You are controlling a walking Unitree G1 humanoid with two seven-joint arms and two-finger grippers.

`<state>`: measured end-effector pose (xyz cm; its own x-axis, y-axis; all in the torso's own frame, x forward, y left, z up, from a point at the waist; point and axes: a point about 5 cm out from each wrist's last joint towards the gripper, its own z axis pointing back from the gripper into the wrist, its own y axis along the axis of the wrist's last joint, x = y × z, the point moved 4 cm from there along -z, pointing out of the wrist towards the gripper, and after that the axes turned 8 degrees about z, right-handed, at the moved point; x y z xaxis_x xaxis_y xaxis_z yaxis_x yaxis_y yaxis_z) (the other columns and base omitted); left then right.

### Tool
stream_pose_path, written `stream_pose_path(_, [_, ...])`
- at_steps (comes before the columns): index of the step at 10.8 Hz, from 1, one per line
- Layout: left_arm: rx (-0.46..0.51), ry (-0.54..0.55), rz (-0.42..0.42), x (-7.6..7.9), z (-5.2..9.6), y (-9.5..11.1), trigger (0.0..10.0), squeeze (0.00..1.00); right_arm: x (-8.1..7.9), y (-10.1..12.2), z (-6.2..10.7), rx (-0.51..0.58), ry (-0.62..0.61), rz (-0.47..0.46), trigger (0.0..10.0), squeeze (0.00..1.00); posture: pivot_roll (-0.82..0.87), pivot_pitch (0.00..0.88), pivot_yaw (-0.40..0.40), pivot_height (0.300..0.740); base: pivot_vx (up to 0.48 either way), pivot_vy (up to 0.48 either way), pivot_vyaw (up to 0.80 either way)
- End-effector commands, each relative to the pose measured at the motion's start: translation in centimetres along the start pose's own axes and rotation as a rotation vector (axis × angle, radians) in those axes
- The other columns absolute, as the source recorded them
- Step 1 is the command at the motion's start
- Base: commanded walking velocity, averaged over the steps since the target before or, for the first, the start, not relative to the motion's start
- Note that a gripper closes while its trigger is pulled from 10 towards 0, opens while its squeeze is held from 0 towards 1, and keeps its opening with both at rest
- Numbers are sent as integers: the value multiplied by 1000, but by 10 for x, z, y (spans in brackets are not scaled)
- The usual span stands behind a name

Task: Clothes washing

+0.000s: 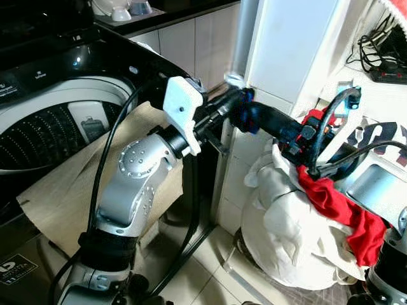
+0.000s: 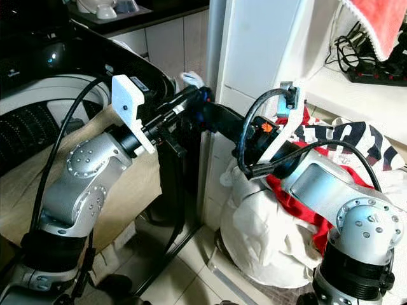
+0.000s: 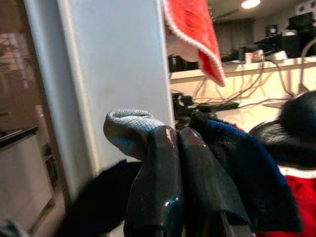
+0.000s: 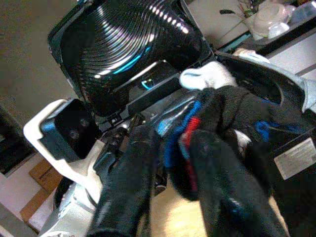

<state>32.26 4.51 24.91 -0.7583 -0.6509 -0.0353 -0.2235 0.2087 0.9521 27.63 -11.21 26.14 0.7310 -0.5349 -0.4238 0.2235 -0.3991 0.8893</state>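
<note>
Step in hand: transferring a dark blue-and-black sock [image 1: 270, 121] with a grey-white toe. The left gripper [image 3: 177, 143] is closed on its toe end; the right gripper [image 4: 170, 148] pinches the other end. Next move, by judgement: release one end and carry it left to the black top-loading washing machine [image 1: 57, 121].

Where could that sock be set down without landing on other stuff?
Free: the open washer drum and the tan cloth draped below its rim. Crowded: the heaped laundry bag of white and red clothes, and the gap where both grippers meet on the dark sock.
</note>
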Motion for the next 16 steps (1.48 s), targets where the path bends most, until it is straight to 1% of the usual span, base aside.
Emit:
stream_pose_path(1, [33, 36, -35, -9, -2, 11, 0, 0, -6, 8, 1, 31, 20, 29, 10000, 1000, -105, 0, -10, 740, 0, 0, 0])
stream_pose_path(2, [100, 191, -134, -39, 3, 30, 0, 0, -3, 11, 2, 38, -9, 65, 10000, 1000, -105, 0, -7, 740, 0, 0, 0])
stream_pose_path(3, [150, 322, -191, -61, 9, 45, 0, 0, -1, 10, 2, 28, -29, 84, 10000, 1000, -105, 0, -7, 740, 0, 0, 0])
stream_pose_path(4, [168, 545, -323, -104, 27, 68, 0, 0, 0, 2, 1, -49, -48, 174, 10000, 0, -98, 0, -7, 740, 0, 0, 0])
stream_pose_path(5, [113, 646, -387, -128, 38, 71, 0, 0, -2, -5, -3, -116, -64, 278, 10000, 0, -97, 0, -8, 740, 0, 0, 0])
stream_pose_path(6, [-85, 785, -484, -163, 52, 57, 0, 0, -13, -14, -11, -196, -28, 405, 10000, 0, -97, 0, -8, 740, 0, 0, 0])
stream_pose_path(7, [-253, 955, -500, -199, 79, 44, 10000, 0, -18, -22, -20, -259, -19, 537, 10000, 0, -99, 0, -3, 740, 0, 0, 0])
stream_pose_path(8, [-306, 999, -479, -212, 91, 37, 10000, 0, -21, -26, -24, -267, -7, 574, 10000, 0, -98, 0, -4, 740, 0, 0, 0])
stream_pose_path(9, [-306, 998, -409, -219, 93, 31, 10000, 0, -25, -28, -28, -252, 10, 583, 10000, 0, -99, 0, -3, 740, 0, 0, 0])
stream_pose_path(10, [-330, 971, -394, -222, 92, 27, 10000, 1000, -31, -32, -31, -245, 37, 590, 10000, 0, -99, 0, -3, 740, 0, 0, 0])
stream_pose_path(12, [-362, 992, -382, -227, 94, 23, 10000, 1000, -32, -36, -32, -257, 48, 610, 10000, 0, -105, 0, -1, 740, 0, 0, 0])
stream_pose_path(14, [-383, 973, -356, -229, 92, 18, 10000, 1000, -32, -39, -32, -265, 51, 624, 10000, 0, -108, 0, 0, 740, 0, 0, 0])
stream_pose_path(16, [-390, 960, -352, -229, 91, 16, 10000, 1000, -29, -39, -31, -265, 38, 632, 10000, 0, -109, 0, 2, 740, 0, 0, 0])
